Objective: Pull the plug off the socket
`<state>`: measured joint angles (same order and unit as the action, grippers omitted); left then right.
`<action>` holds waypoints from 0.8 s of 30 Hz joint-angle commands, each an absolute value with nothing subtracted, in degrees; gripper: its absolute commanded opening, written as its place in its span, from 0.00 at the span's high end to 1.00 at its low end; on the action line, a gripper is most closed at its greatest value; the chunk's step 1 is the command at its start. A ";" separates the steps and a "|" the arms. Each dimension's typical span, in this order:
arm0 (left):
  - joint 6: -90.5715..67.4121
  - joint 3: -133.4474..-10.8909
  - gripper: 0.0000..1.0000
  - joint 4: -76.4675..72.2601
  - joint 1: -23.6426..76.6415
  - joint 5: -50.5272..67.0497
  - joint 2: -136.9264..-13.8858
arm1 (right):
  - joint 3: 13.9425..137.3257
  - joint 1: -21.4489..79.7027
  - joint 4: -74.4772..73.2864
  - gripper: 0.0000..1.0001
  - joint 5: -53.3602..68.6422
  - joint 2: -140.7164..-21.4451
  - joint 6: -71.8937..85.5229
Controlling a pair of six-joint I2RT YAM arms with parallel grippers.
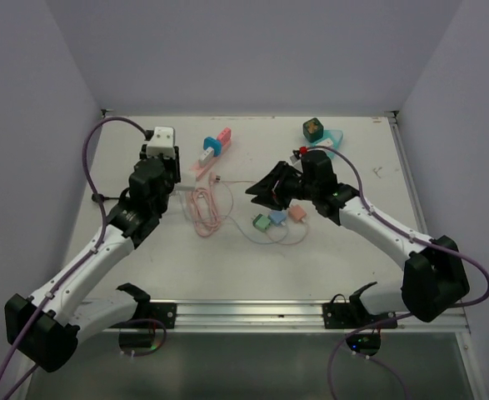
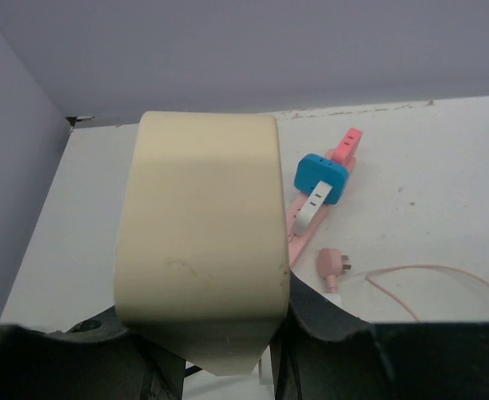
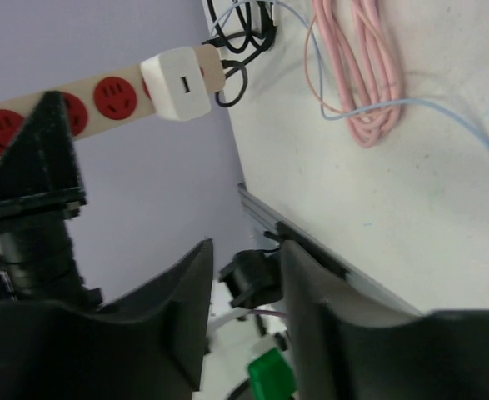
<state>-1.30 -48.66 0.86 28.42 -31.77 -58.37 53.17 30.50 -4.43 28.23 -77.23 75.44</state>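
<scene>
top external view: left claw (image 1: 158, 161) is clamping the cream socket strip (image 2: 198, 233), long axis pointing down to the table, white plug (image 1: 162, 137) sitting at its far end. right claw (image 1: 259, 193), fingers apart, is hovering well right of it.

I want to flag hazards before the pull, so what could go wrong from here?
1. The left gripper clamps the power strip away from the white plug, so a pull may lever the strip loose.
2. The right gripper is open and apart from the plug; a skewed grasp might slip.
3. The black cords beside the plug could snag.
</scene>
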 commanded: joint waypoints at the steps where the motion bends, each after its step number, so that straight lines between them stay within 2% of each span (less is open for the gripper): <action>1: -7.46 -53.61 1.00 -1.85 29.35 -25.67 -55.11 | 57.56 31.28 -2.82 0.52 28.66 -78.92 70.67; 5: -12.99 -54.40 1.00 -0.44 29.97 -22.33 -53.88 | 60.55 33.48 1.84 0.25 28.21 -82.87 69.44; 8: -15.98 -54.41 1.00 -0.09 30.93 -20.57 -53.26 | 64.67 35.94 3.16 0.18 27.77 -86.29 67.86; 14: -19.42 -53.88 1.00 -0.09 33.66 -20.30 -53.17 | 67.06 40.16 7.37 0.16 24.70 -91.31 68.55; 18: -19.95 -53.70 1.00 -0.09 34.80 -20.04 -53.09 | 68.55 41.22 8.53 0.17 24.43 -94.65 68.82; 20: -20.13 -53.44 1.00 -0.09 34.98 -20.30 -52.74 | 68.99 41.75 8.70 0.25 24.52 -95.10 68.73; 21: -20.13 -53.44 1.00 -0.09 34.98 -20.39 -52.65 | 68.99 42.10 8.88 0.34 24.52 -95.10 68.82; 24: -20.04 -53.35 1.00 -0.09 34.98 -20.57 -52.73 | 68.47 42.45 9.57 0.53 24.00 -94.83 68.90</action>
<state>-18.06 -50.78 5.63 34.70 -20.56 -54.68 66.22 41.78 5.61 25.17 -95.42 69.10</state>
